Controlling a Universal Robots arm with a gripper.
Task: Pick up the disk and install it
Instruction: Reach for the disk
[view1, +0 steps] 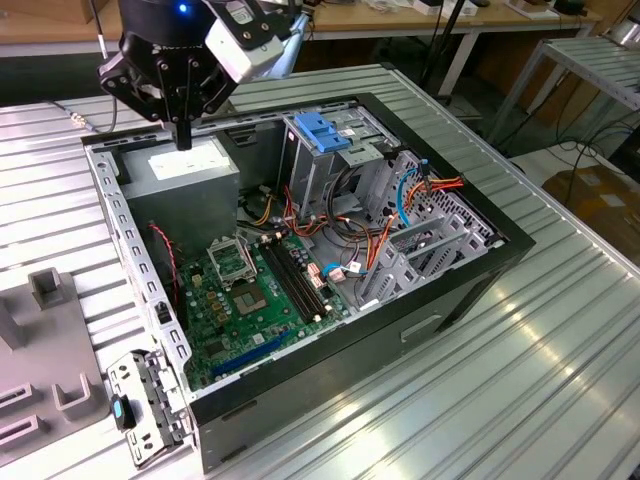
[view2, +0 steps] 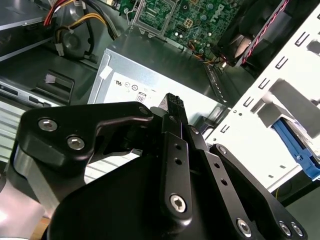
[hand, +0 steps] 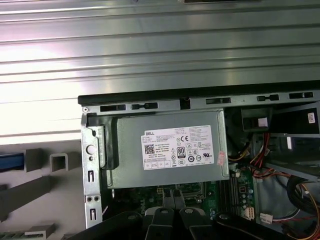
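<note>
Hand (view1: 183, 138): fingers together, holding nothing, above the power supply (hand: 170, 150) in the open computer case (view1: 420, 335).
Disk (hand: 10, 161): blue-railed edge in a grey holder (hand: 37, 160) on the desk (view1: 560, 380), outside the case.

Your exterior view looks down at a slant from high over the worktop (view1: 540, 380) and takes in the whole open computer case (view1: 128, 235), while both wrist views ride close above it, the first facing straight down and the second slanting past the pincer (view2: 174, 102), and all three share the power-supply box (view1: 185, 170).
</note>
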